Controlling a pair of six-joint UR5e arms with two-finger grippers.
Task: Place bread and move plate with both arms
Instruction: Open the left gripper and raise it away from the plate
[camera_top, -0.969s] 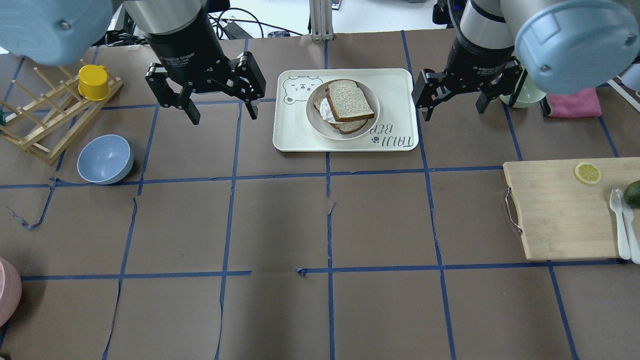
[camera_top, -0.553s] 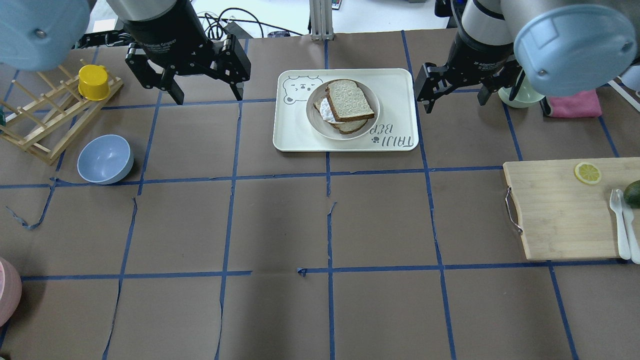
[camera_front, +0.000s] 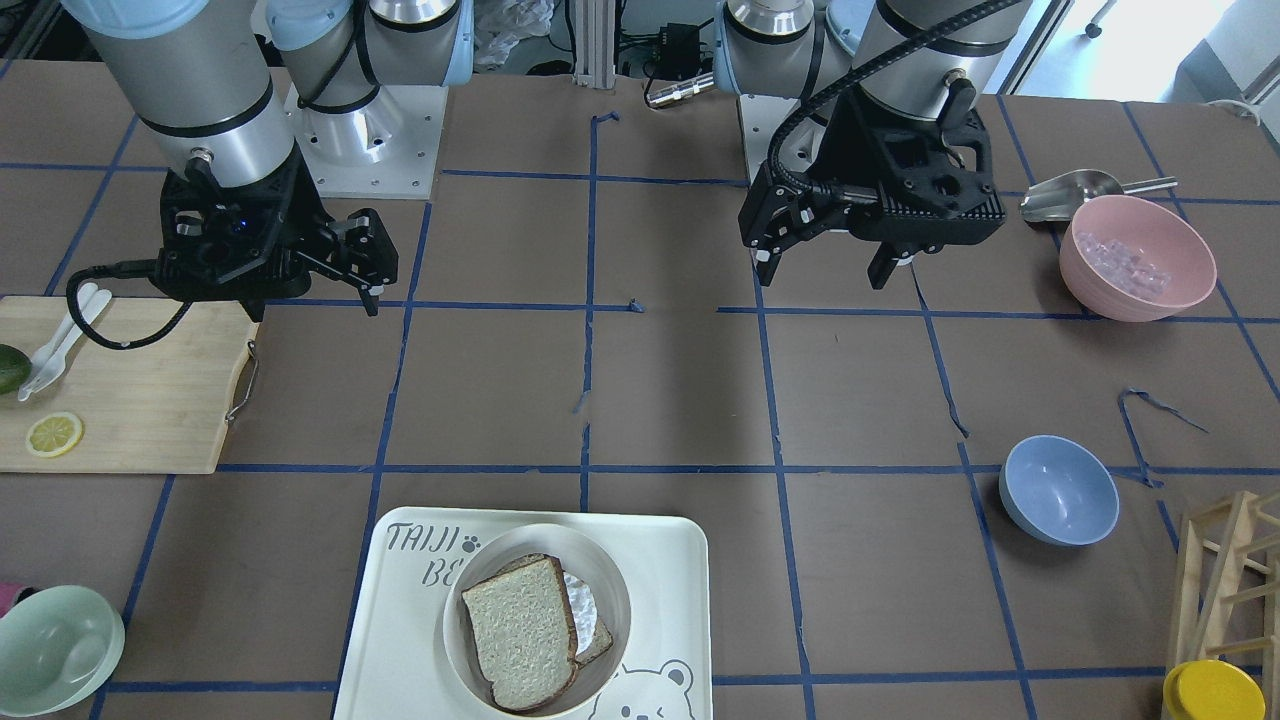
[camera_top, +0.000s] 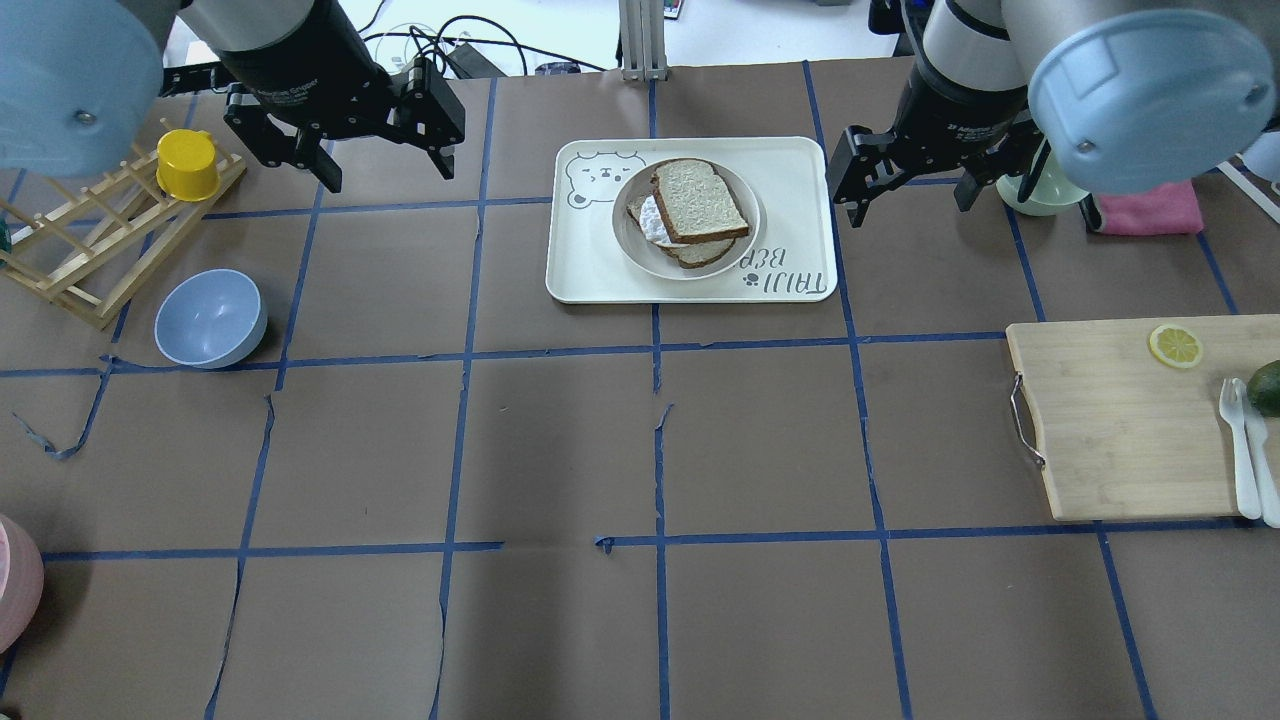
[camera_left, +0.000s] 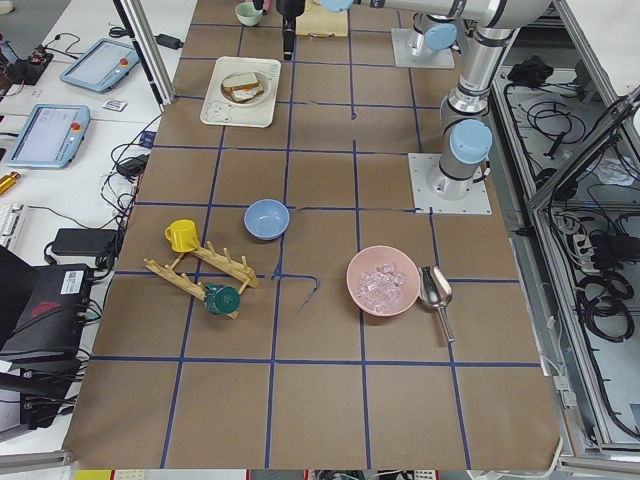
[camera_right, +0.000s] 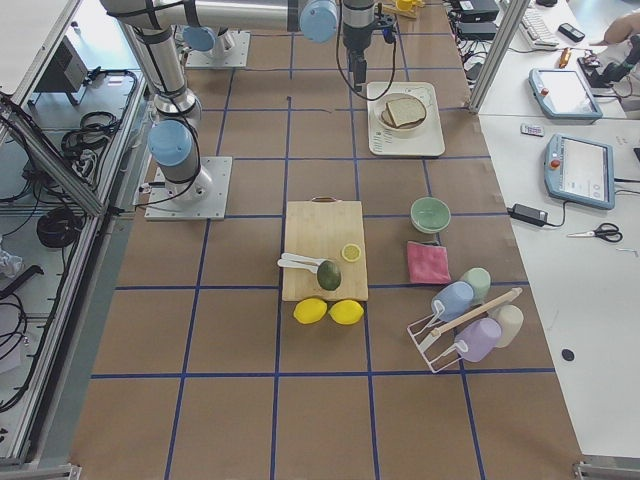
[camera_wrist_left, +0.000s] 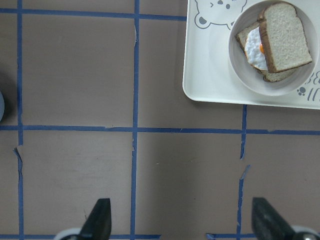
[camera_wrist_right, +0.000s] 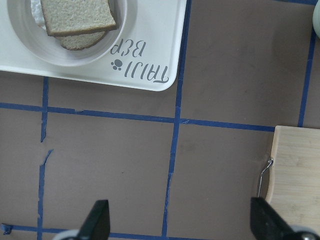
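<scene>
Inspection of the table finds the plain slice of pale, speckled, brown-crusted bread (camera_top: 700, 200) lying topmost in the round off-white plate (camera_top: 628, 240). The plate sits inside the rectangular white bear-print tray (camera_top: 600, 270) at the far middle of the table.

You cannot see most of the egg-topped slice (camera_wrist_left: 254, 47), because the bread covers it. From the left wrist camera only a strip of egg white, a spot of yolk and a crust corner show. In the right wrist view the upper edge cuts off the plate and bread.

Your left gripper (camera_top: 388, 178) hangs over bare brown paper off the tray's left side, well apart from it. Its jaws are spread wide with nothing between them. Your right gripper (camera_top: 908, 208) hangs over the paper off the tray's right side, likewise wide apart and empty. Both wrist views show only the black fingertips (camera_wrist_left: 100, 222), cut by the lower edge.

The right arm hides part of the pale green bowl (camera_top: 1040, 190). The wooden cutting board (camera_top: 1120, 430) runs off the overhead view's right edge. In the side views both grippers are too small to judge.
</scene>
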